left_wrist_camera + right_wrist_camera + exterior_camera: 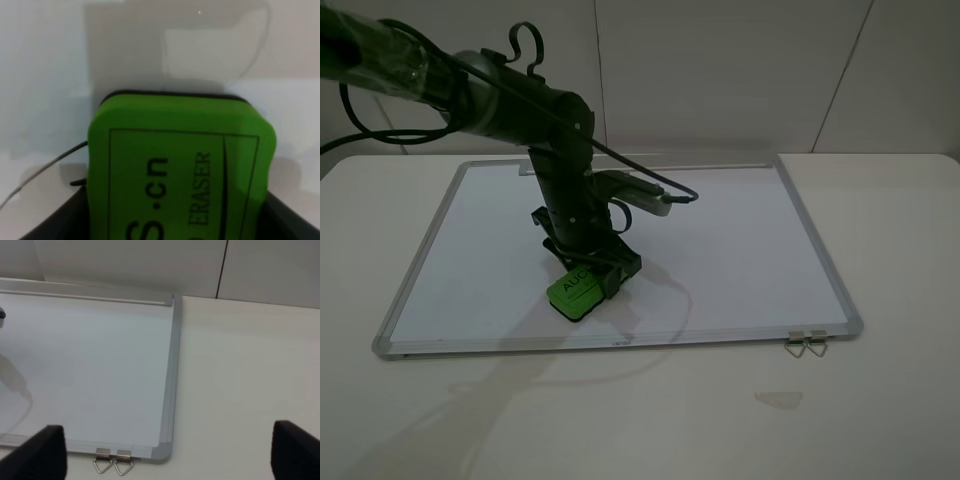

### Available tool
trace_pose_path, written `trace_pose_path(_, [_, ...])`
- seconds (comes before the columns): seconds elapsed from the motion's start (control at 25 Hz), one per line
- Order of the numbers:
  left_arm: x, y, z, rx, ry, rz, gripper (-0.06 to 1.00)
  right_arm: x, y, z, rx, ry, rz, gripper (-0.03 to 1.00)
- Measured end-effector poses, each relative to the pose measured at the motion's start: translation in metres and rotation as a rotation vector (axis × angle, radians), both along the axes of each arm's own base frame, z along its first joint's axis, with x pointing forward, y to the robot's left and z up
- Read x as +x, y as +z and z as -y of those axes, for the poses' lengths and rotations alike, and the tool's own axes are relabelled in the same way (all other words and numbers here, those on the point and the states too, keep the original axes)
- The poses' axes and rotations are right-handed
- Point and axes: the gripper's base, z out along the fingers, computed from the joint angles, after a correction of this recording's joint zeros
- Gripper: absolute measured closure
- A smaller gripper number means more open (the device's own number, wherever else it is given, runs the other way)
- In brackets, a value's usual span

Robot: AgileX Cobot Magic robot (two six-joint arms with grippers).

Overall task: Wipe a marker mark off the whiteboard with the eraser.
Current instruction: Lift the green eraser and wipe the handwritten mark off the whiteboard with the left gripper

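The left hand (592, 262) is shut on the eraser (575, 290), which lies flat on the whiteboard (740, 250) close to its near edge, left of middle, long axis angled toward the near-left corner. No marker mark shows; it may lie under the eraser. The right hand (170, 452) hangs wide open and empty high above the table, well apart.
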Motion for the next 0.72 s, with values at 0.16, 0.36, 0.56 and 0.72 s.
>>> trace_pose_path(0.16, [0.0,-0.0015,-0.0001,0.007,-0.061,-0.001,0.35,0.0,0.0,0.0,0.0,0.0,0.0,0.15])
trace_pose_path(0.36, [0.0004,-0.0042,-0.0004,0.016,-0.127,-0.007,0.35,0.0,0.0,0.0,0.0,0.0,0.0,0.15])
trace_pose_path(0.56, [0.0022,-0.0078,-0.0017,0.05,-0.183,0.006,0.35,0.0,0.0,0.0,0.0,0.0,0.0,0.15])
trace_pose_path(0.72, [0.0059,-0.0079,-0.0051,0.08,-0.146,0.035,0.35,0.0,0.0,0.0,0.0,0.0,0.0,0.15])
